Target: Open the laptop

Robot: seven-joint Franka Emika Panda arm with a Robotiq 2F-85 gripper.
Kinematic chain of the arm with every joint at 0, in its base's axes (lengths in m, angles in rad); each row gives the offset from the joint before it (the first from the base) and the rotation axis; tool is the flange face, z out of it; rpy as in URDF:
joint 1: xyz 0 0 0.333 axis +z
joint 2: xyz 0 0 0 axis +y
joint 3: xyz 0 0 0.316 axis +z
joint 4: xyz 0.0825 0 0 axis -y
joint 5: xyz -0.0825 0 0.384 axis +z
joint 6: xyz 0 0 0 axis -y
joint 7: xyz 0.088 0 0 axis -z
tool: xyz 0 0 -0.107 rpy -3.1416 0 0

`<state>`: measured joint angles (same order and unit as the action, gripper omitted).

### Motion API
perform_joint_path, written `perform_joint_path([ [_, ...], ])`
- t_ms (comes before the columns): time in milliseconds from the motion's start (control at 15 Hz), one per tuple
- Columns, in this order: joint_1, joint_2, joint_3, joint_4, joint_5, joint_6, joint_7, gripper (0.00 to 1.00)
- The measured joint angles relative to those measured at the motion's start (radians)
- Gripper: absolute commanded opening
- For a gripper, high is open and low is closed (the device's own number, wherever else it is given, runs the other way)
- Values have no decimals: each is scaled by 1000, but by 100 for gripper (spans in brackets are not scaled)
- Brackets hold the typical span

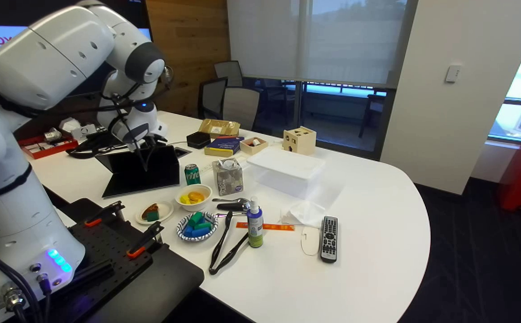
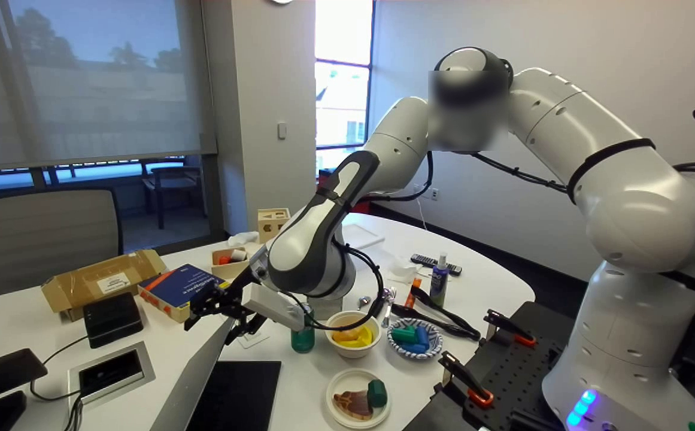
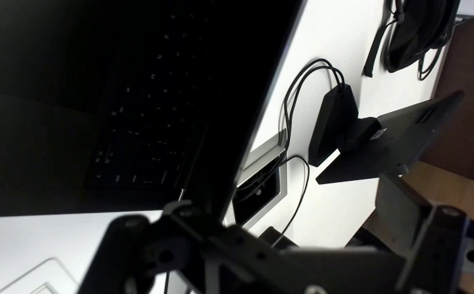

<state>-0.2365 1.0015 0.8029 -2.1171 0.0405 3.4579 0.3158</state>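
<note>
The laptop stands open on the white table, with its dark base [image 1: 141, 181] and its raised black screen visible in an exterior view. In an exterior view its silver-grey lid back [image 2: 194, 377] leans up beside the dark base [image 2: 245, 389]. My gripper [image 2: 208, 333] is at the top edge of the lid, one finger on the keyboard side and one on the outer side. The fingers are apart. In the wrist view the gripper [image 3: 294, 196] is spread wide, with the dark keyboard [image 3: 151, 110] at the left. Whether a finger touches the screen is not clear.
A green can [image 1: 192, 174], a tissue box [image 1: 228, 177] and a bowl of yellow pieces [image 1: 193, 197] stand beside the laptop. A plate [image 2: 330, 400] lies near its base. A black box [image 2: 112, 320] and a dark tablet stand [image 3: 367, 134] with cables are behind the lid.
</note>
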Motion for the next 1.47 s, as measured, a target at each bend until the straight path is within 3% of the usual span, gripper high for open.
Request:
perform_joint_path([
  [867,74,0,-2,75,-63,0,-77,100],
  [1467,173,9,-38,203,-65,-38,-92,100],
])
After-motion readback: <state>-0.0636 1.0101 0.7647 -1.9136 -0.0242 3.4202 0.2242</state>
